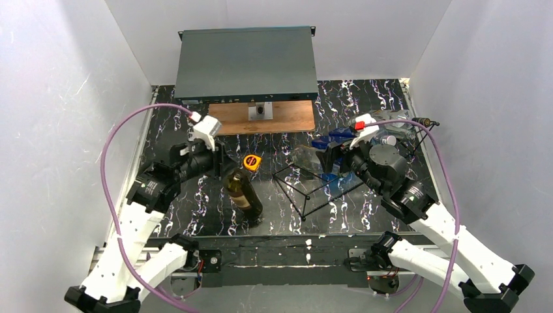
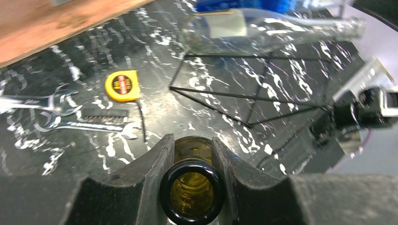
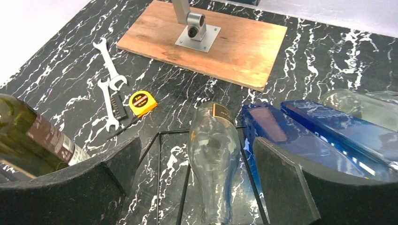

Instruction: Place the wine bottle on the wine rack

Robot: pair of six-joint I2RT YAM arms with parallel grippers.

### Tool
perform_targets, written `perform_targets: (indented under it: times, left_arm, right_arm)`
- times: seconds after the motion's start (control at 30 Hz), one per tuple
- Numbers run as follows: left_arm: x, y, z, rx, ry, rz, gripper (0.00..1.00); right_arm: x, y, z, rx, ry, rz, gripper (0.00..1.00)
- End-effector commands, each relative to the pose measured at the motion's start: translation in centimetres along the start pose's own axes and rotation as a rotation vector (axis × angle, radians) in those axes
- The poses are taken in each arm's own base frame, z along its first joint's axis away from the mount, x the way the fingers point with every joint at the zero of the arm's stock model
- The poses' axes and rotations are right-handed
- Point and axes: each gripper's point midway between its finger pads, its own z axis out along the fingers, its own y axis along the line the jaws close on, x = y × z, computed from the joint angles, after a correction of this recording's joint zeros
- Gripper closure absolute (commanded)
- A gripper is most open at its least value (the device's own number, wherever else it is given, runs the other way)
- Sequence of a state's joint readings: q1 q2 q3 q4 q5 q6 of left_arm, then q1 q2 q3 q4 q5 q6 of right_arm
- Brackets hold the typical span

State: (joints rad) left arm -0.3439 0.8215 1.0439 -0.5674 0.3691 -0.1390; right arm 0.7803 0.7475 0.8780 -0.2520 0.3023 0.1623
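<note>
Left gripper (image 2: 191, 143) pinches the wine bottle (image 2: 192, 193) by its neck; its brown label is illegible. Right gripper (image 3: 196, 146) is spread; just ahead, a gold-labelled clear bottle (image 3: 211, 154) lies across the wine rack (image 2: 257, 96).

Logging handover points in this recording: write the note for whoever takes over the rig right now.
Left gripper: shut on the neck of the wine bottle, which is tilted, base down, left of the wine rack.
Right gripper: open, holding nothing, over a clear bottle lying at the rack's far edge.
Done: wine bottle grasped.
Left: carry it over and lay it on the rack.
</note>
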Motion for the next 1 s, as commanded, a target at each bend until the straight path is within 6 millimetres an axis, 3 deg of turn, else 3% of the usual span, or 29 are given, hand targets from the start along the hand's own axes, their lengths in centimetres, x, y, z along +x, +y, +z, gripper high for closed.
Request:
perform_targets:
  times: [0.0,0.4,0.43,0.5,0.6,0.7,0.8,0.9,0.93,0.97]
  left_arm:
    - [-2.3,-4.5,-0.1,0.134,-0.074,0.105,1.0]
    - [0.7,-6.9,3.4,0.069,-0.019,0.37,1.0]
    - [1.4,-7.1,3.5,0.085,-0.004,0.373,0.94]
    - [2.2,-7.4,3.4,0.113,0.011,0.362,0.65]
    - [3.3,-6.6,3.1,0.093,0.048,0.361,0.38]
    - [2.8,-6.0,1.9,0.056,-0.002,0.319,0.13]
    - [1.9,-6.4,1.2,0.058,-0.016,0.297,0.03]
    - [0.4,-6.9,0.1,0.065,-0.039,0.282,0.02]
    - [-1.8,-6.3,-1.7,0.009,-0.097,0.273,0.02]
    - [-2.6,-5.6,-2.5,-0.035,-0.129,0.266,0.02]
  right_arm:
    - [-3.0,1.7,0.2,-0.072,-0.074,0.033,0.02]
    - [-1.8,2.8,1.5,-0.117,-0.045,0.033,0.01]
    - [-1.3,2.8,1.7,-0.118,-0.033,0.033,0.01]
    - [-1.2,3.0,2.0,-0.124,-0.027,0.033,0.02]
    - [-1.1,3.9,2.7,-0.163,-0.028,0.053,0.02]
    - [-1.7,5.6,3.3,-0.246,-0.026,0.031,0.02]
    - [-2.2,6.2,3.7,-0.274,-0.024,0.017,0.02]
    - [-2.8,7.4,4.1,-0.324,-0.019,0.013,0.02]
    - [-2.9,9.7,4.6,-0.417,-0.004,0.027,0.01]
    - [-3.0,10.9,4.5,-0.457,-0.005,0.026,0.02]
